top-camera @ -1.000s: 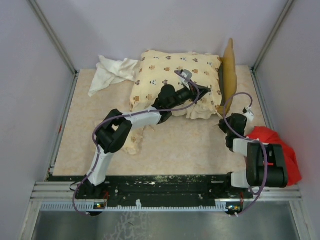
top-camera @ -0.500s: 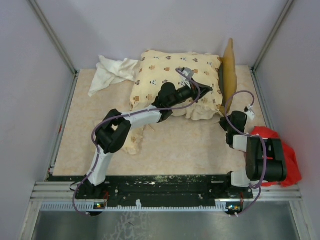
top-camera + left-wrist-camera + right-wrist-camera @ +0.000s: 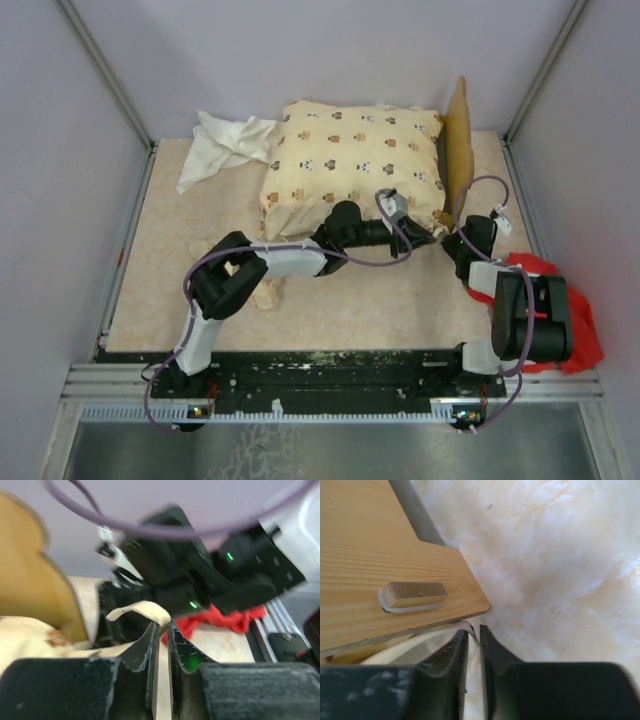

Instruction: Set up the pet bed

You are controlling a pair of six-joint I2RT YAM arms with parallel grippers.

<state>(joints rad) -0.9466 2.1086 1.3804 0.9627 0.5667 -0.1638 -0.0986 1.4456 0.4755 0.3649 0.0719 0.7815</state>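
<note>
The cream animal-print cushion (image 3: pixel 350 160) lies flat at the back of the table. The light wooden bed frame (image 3: pixel 458 150) stands on edge against its right side. My left gripper (image 3: pixel 428 238) reaches to the cushion's near right corner. Its jaws are a slit apart, with a cream fabric edge (image 3: pixel 142 611) caught at their tips (image 3: pixel 164 625). My right gripper (image 3: pixel 450 238) meets it from the right, just below the wooden frame (image 3: pixel 380 555). It pinches a thin white fabric edge (image 3: pixel 470 628) between near-closed jaws (image 3: pixel 474 630). A small cream pillow (image 3: pixel 264 294) lies under the left arm.
A plain white cloth (image 3: pixel 222 146) is crumpled at the back left. A red cloth (image 3: pixel 575 315) lies beside the right arm's base. Side walls close in the table on the left and right. The frame's grey base strip (image 3: pixel 412 505) shows above the wood.
My left gripper has come off the top of the cushion down to its near right corner. The bunched front fold of the cushion is now partly hidden by the left arm. The right gripper has barely moved.
</note>
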